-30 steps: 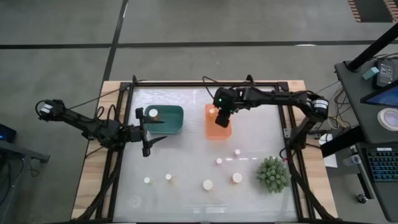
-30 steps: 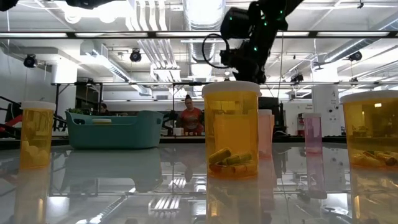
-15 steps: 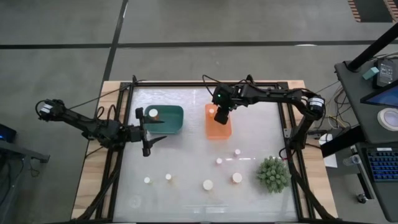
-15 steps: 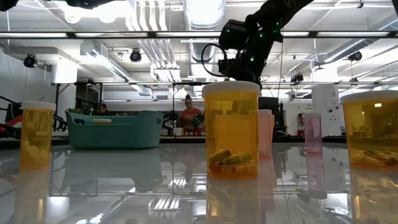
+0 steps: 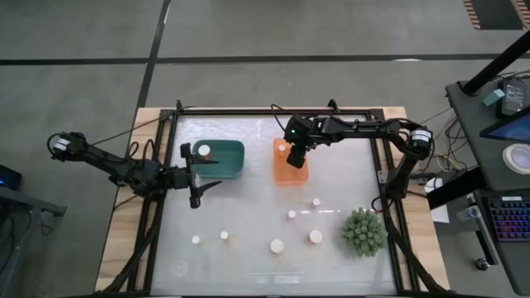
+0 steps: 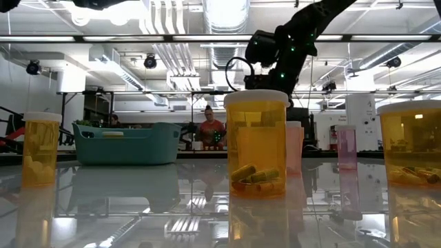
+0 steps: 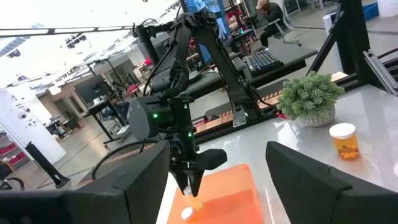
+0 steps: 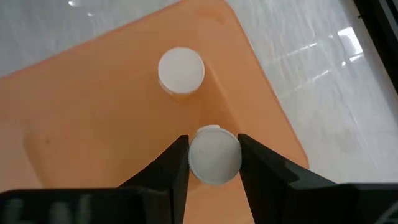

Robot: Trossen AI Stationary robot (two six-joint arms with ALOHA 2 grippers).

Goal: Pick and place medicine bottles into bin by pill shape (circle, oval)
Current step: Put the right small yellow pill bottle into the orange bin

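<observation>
A: Where is the right claw (image 8: 213, 163)?

B: Over the orange bin (image 5: 290, 163) toward the bench's far edge, pinching a medicine bottle (image 8: 214, 154) by its white cap. One bottle (image 8: 181, 70) already stands inside.

A: How should it let go?

B: I'd lower it near the bin floor, clear of that standing bottle, then spread the fingers and lift straight up.

A: The left claw (image 5: 201, 178)?

B: Spread, waiting beside the teal bin (image 5: 225, 159). Six bottles (image 5: 276, 246) remain near the bench's front edge.
</observation>
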